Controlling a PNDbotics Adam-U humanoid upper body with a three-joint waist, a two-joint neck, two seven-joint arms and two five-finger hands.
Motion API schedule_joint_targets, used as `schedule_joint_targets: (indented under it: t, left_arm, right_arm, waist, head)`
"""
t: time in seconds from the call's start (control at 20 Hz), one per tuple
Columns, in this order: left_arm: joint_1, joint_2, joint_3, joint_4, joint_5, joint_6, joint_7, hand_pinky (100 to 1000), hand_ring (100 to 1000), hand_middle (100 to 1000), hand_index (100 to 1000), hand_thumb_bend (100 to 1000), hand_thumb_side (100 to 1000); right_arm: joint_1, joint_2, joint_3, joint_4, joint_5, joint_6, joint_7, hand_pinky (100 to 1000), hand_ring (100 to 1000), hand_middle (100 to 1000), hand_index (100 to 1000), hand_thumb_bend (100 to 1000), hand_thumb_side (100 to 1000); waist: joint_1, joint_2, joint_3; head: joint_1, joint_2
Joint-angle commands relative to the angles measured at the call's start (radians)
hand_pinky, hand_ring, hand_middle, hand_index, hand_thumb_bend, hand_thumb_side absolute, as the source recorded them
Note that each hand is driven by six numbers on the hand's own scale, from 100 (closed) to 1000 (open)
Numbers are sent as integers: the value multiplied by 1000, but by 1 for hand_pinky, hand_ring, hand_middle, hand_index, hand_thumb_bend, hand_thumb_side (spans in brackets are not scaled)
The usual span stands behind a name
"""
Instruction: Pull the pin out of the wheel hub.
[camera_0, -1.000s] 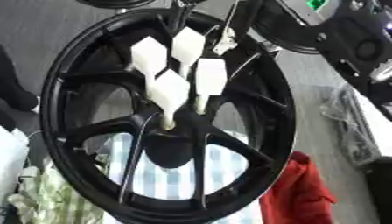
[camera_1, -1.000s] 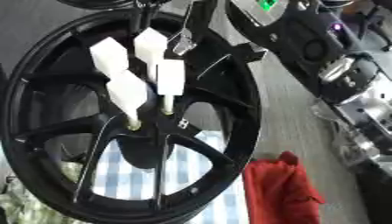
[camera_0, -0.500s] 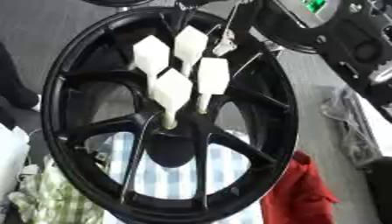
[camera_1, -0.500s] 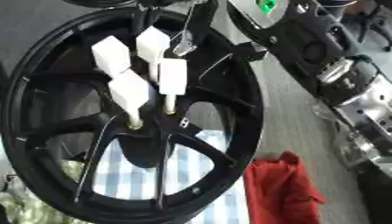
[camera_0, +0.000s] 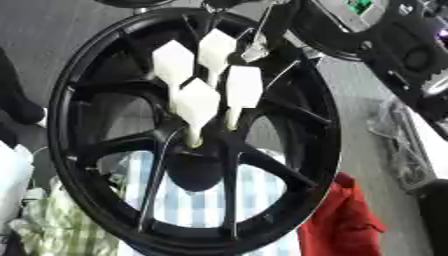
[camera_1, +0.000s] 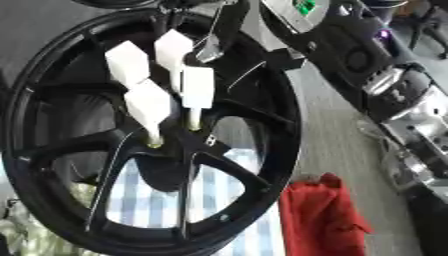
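Nearest, below the wheel (camera_0: 92, 75), lie a blue-checked cloth (camera_0: 197, 200) and a red cloth (camera_1: 319, 217). Four white-tagged pins (camera_0: 197, 102) stand in the wheel hub (camera_1: 171, 150). Beyond the wheel's upper right, the right hand (camera_0: 385, 37) shows; whether its fingers are together or apart cannot be told.

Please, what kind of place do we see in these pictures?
Probably a workshop or robot test bench. A large black wheel with white pins in its hub fills the view, machine parts lie beside it, and a red cloth lies below.
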Motion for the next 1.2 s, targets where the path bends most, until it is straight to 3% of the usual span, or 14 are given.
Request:
schedule_joint_targets:
  t: [0.05, 0.4, 0.75, 1.2]
  left_arm:
    - [-17, 11, 0, -10, -6, -1, -4, 662, 805, 737, 768, 400, 708]
    - [-17, 11, 0, -10, -7, -1, -5, 663, 805, 738, 769, 399, 708]
    - [-17, 11, 0, -9, -7, -1, -4, 664, 806, 738, 769, 399, 709]
    - [-14, 13, 0, -7, -7, 1, -5, 666, 806, 739, 769, 399, 710]
  right_arm:
    - [-16, -11, -17, 0, -6, -11, 17, 888, 777, 722, 725, 255, 100]
    - [-16, -11, -19, -1, -18, 9, 17, 882, 763, 664, 670, 173, 100]
    - [-17, -11, -23, -1, -28, 21, 17, 872, 736, 584, 537, 108, 100]
    - [-23, -16, -39, -3, -34, 37, 17, 864, 724, 557, 467, 129, 100]
  waist:
    - [8, -18, 1]
    - [7, -19, 1]
    - [7, -20, 0]
    - [7, -23, -3]
  head:
    - [-2, -12]
    - [-4, -7]
    - [-5, -1]
    - [-7, 2]
